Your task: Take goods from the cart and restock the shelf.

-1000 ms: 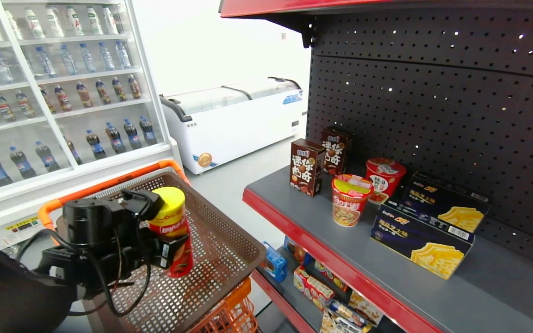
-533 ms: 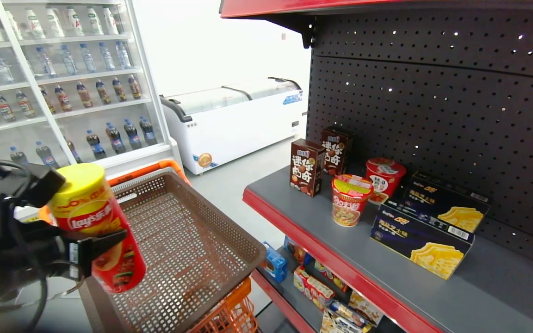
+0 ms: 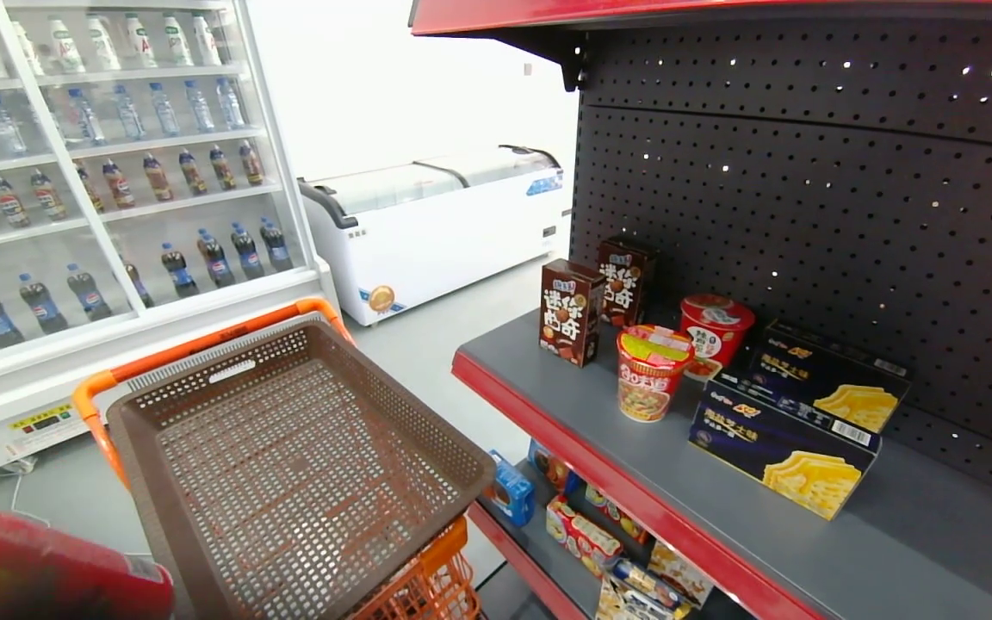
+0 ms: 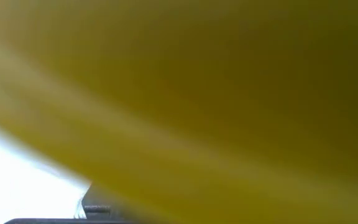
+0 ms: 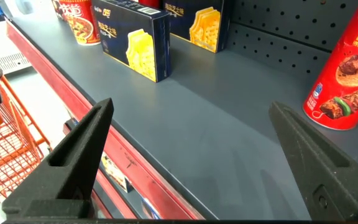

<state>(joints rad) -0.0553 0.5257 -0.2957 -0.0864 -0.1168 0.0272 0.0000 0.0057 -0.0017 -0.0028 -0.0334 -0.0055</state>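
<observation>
Two red snack cans: one off the grey red-edged shelf (image 3: pixel 892 542), one on it.
Nearest, red yellow-topped can (image 3: pixel 31 568) well left of shelf, by brown perforated basket (image 3: pixel 289 465); held in left gripper. Right gripper (image 5: pixel 191 106) spread wide, empty, above shelf. Red upright canister (image 5: pixel 347 68) stands on shelf. Beyond: dark blue boxes (image 5: pixel 135 37), noodle cups (image 3: pixel 653 372).

Glass-door drinks fridge (image 3: pixel 160 320) w/ bottles (image 3: pixel 212 258), chest freezer (image 3: pixel 436 224) beside, prob. shut.
</observation>
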